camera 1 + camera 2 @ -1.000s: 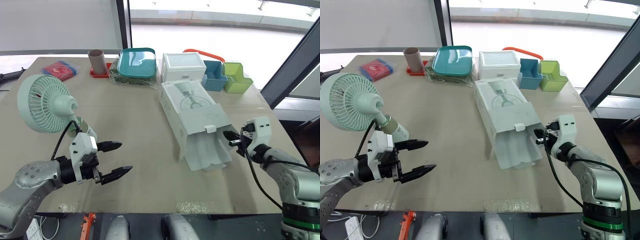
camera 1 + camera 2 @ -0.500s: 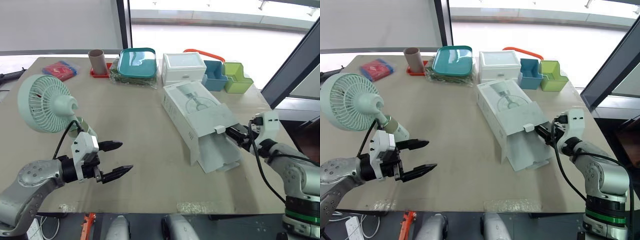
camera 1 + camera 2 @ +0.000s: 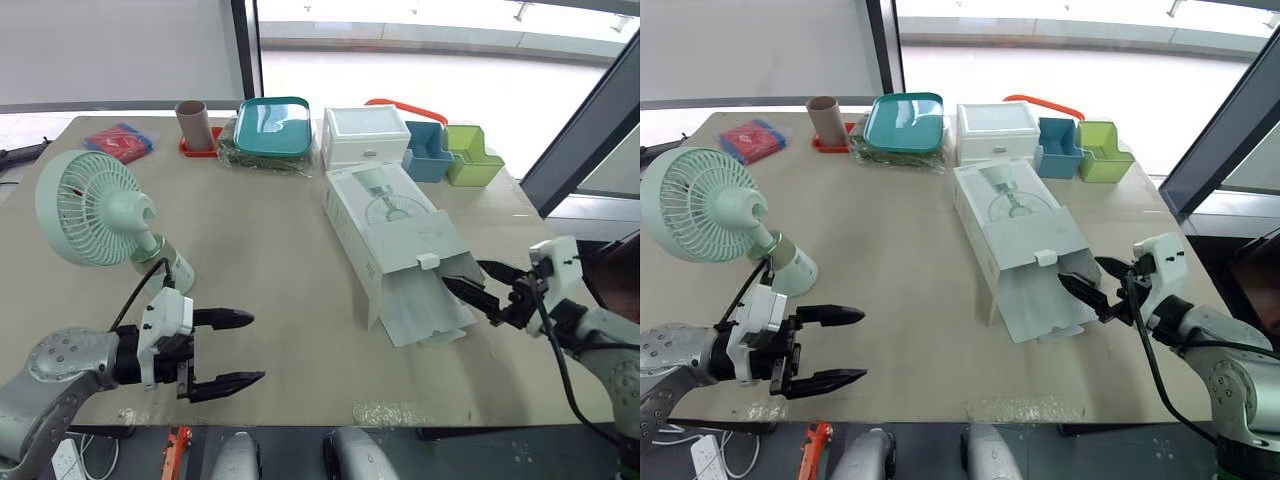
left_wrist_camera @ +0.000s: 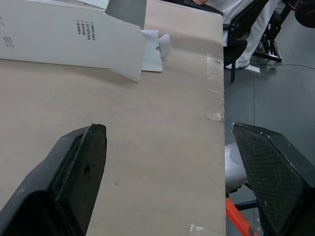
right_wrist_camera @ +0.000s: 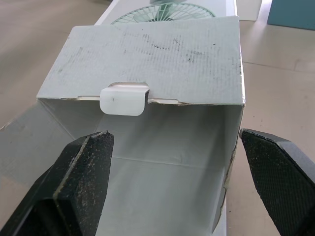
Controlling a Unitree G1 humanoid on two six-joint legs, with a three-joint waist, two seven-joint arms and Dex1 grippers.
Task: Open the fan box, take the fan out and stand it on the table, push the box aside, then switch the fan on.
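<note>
The right hand [image 3: 462, 274] has drawn back from the fan box [image 3: 395, 230], fingers now spread open just off its open end. The box lies toward the tabletop's [image 3: 270, 250] right edge. The fan [image 3: 85, 208] stands by the left edge, and the open left hand [image 3: 255, 347] has dropped toward the near edge.

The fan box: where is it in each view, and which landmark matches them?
Left eye view: fan box right of centre, open end toward the right gripper.
Right eye view: fan box, same place.
Left wrist view: fan box, printed side, far ahead.
Right wrist view: fan box, open mouth directly ahead.
Landmark: white tab on its flap.
</note>
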